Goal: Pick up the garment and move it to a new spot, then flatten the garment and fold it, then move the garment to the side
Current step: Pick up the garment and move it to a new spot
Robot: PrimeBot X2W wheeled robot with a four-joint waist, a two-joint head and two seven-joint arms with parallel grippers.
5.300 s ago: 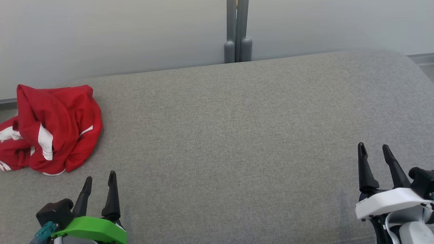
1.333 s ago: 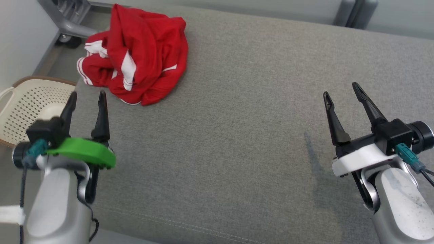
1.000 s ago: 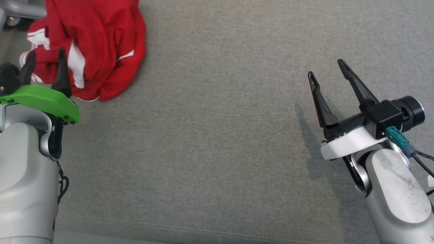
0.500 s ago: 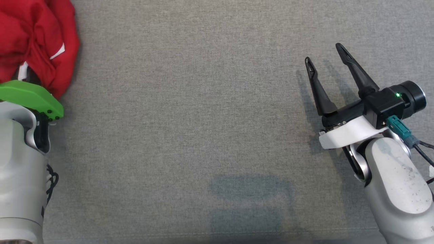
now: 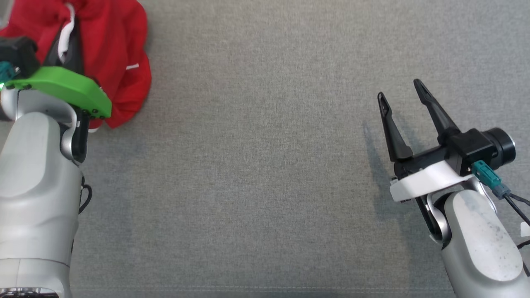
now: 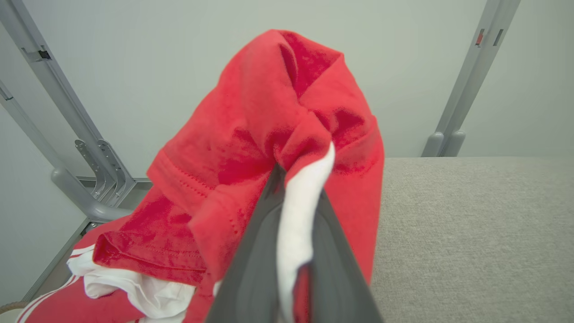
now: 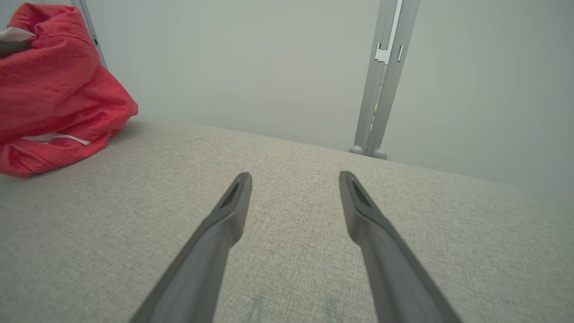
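Clamped a white-striped fold of the red garment [image 5: 124, 54] on the bench [image 5: 265, 165] in the left end effector [image 6: 297, 188]; held the right end effector [image 5: 399, 89] wide open and empty.

silver forearms [image 5: 37, 178]; left claw [image 5: 65, 41] has a green plate [image 5: 62, 87], right claw [image 5: 399, 89] white; black fingers [image 5: 434, 114].
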